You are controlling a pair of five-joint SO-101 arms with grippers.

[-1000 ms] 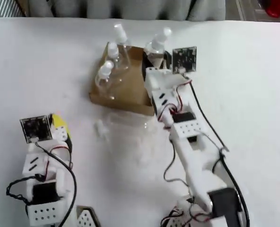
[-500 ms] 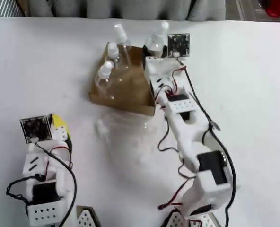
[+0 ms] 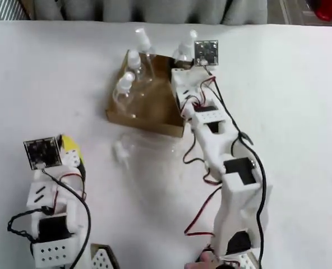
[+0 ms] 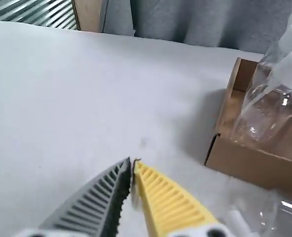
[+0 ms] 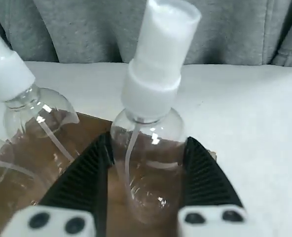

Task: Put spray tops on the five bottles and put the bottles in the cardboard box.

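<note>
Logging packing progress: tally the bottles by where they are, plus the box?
Standing bottles, in the cardboard box: 3
Held bottle, in the right claw at the box's corner: 1
Lying bottle, on the table: 1
Cardboard box: 1
Total: 6

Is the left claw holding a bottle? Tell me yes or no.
No, the left claw is shut on nothing, its grey and yellow fingers meeting over the white table.
</note>
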